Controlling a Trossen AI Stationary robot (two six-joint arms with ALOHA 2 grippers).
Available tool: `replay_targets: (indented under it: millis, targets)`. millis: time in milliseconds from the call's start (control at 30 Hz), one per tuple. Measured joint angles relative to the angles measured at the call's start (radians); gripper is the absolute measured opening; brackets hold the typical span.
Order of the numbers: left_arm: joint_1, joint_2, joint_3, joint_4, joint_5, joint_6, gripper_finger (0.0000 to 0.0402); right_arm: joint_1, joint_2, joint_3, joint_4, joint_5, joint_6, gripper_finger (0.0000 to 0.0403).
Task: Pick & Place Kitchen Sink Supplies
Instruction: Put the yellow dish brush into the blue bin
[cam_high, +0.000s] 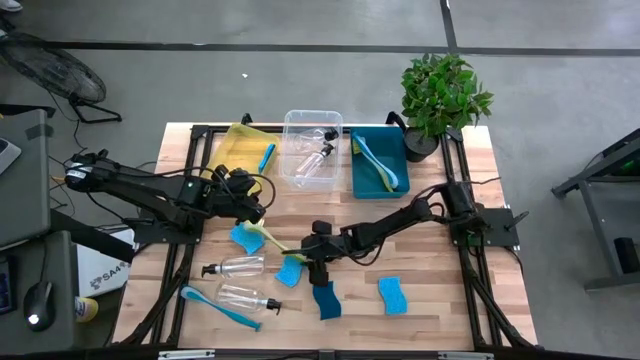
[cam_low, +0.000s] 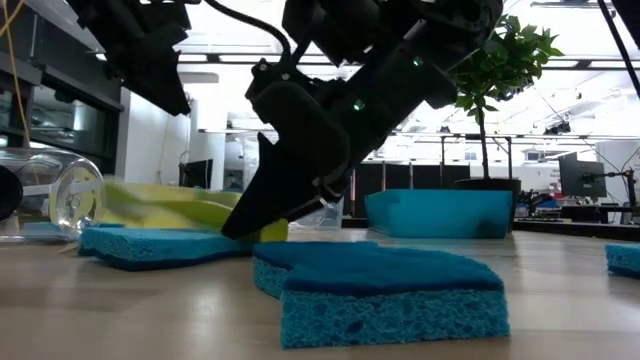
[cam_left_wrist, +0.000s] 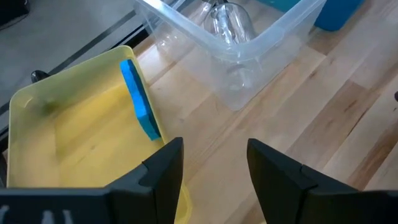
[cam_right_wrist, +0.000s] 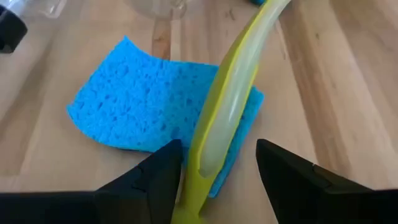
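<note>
A yellow-green dish brush (cam_high: 275, 243) lies on the table, its handle (cam_right_wrist: 233, 93) resting across a blue sponge (cam_right_wrist: 137, 99). My right gripper (cam_right_wrist: 219, 149) is open low over that handle's end, one finger on each side of it. My left gripper (cam_left_wrist: 214, 168) hangs open with nothing between its fingers, beside the yellow bin (cam_left_wrist: 68, 143), which holds a blue sponge (cam_left_wrist: 140, 102). More blue sponges (cam_high: 325, 298) (cam_high: 393, 295) (cam_high: 243, 237), two clear bottles (cam_high: 235, 267) (cam_high: 247, 297) and a blue brush (cam_high: 215, 305) lie on the near part of the table. My right gripper stands astride the brush handle near its free end (cam_right_wrist: 205, 165), slanting down from the table's right side, fingers across the handle. One finger (cam_right_wrist: 168, 171) is right beside the handle; I cannot tell whether it touches. The brush still lies on the sponge.
At the far edge stand the yellow bin (cam_high: 232, 150), a clear bin (cam_high: 295, 125) holding two bottles, and a teal bin (cam_high: 378, 185) holding brushes. A potted plant (cam_high: 440, 95) is at the far right corner. Bare wood shows at the table's right side.
</note>
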Motion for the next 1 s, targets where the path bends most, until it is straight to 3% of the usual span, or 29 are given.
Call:
replay_targets:
  millis: [267, 767, 1000]
  targets:
    - [0.0, 0.0, 0.001, 0.0, 0.006, 0.0, 0.0173, -0.002, 0.009, 0.0, 0.003, -0.007, -0.008, 0.0185]
    - [0.0, 0.0, 0.001, 0.0, 0.01, -0.001, 0.0173, 0.0, -0.032, 0.0, -0.038, 0.049, -0.068, 0.007]
    - [0.002, 0.0, 0.001, 0.001, 0.011, -0.003, 0.0173, 0.001, -0.032, 0.0, -0.039, 0.068, -0.076, 0.0071]
